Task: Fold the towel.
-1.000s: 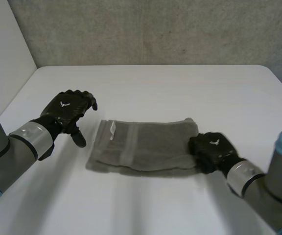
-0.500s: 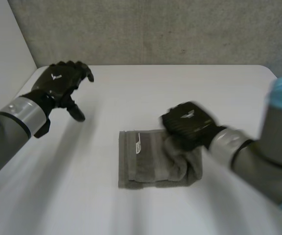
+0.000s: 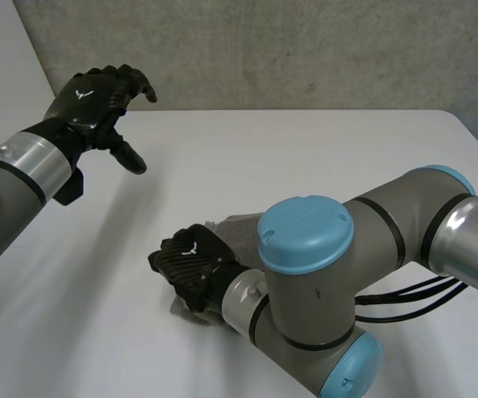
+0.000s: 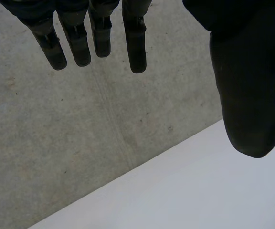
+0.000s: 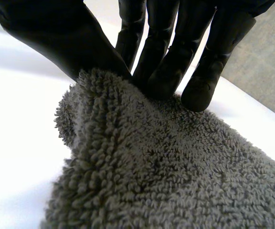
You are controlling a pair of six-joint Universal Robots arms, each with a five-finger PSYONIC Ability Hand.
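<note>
Pinching towel [image 5: 166,181] edge, right hand [image 3: 191,264], left hand [image 3: 98,95] aloft

Raised left hand [image 3: 98,95] relaxed — right hand [image 3: 191,264] pinching.

arms [image 3: 392,236] grey, light-blue caps [image 3: 305,232] | wrists [image 3: 25,166] silver-banded | left hand [image 3: 96,95], right hand [image 3: 191,264] black (white emblem each)

You see a plain grey towel [image 5: 166,181], a white surface [image 3: 305,157], a mottled grey wall [image 3: 305,50]; left hand [image 3: 94,98] and right hand [image 3: 191,267] black.
</note>
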